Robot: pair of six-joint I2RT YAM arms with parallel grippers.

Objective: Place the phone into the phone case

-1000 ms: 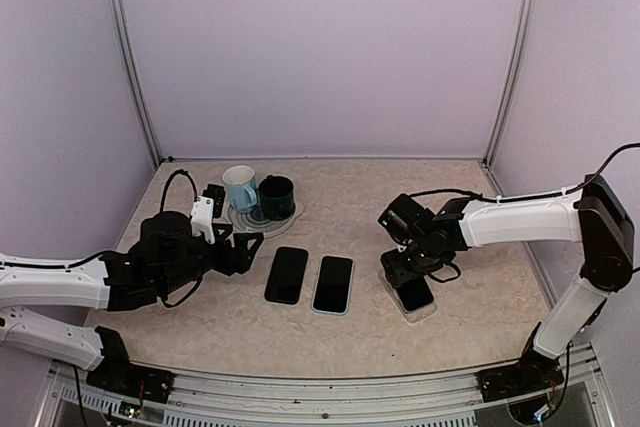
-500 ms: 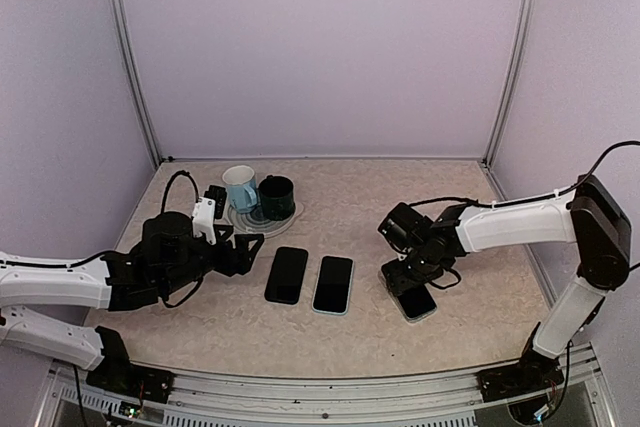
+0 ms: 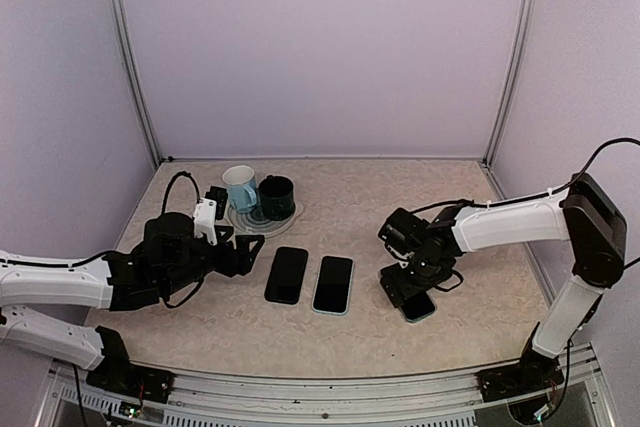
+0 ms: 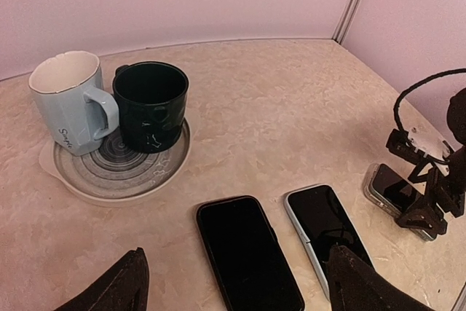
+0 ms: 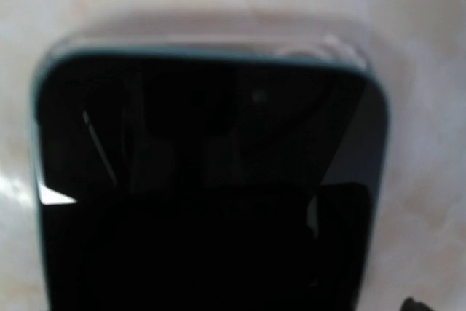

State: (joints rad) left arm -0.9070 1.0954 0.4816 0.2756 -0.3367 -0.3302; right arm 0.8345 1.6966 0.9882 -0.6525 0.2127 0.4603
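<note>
Right gripper (image 3: 403, 283) poised directly over the phone (image 3: 419, 304), which lies at the right of the table (image 3: 350, 197), long axis running 11 to 5 o'clock in the top view, its free end showing at the gripper's 5 o'clock. The jaws stand wide apart. In the right wrist view the clear phone case (image 5: 218, 30) rims the screen's far edge, so seating appears nearly complete. The left gripper (image 3: 243, 250), spread wide and empty, sits well apart at 9 o'clock, leaving the right arm nearer.
</note>
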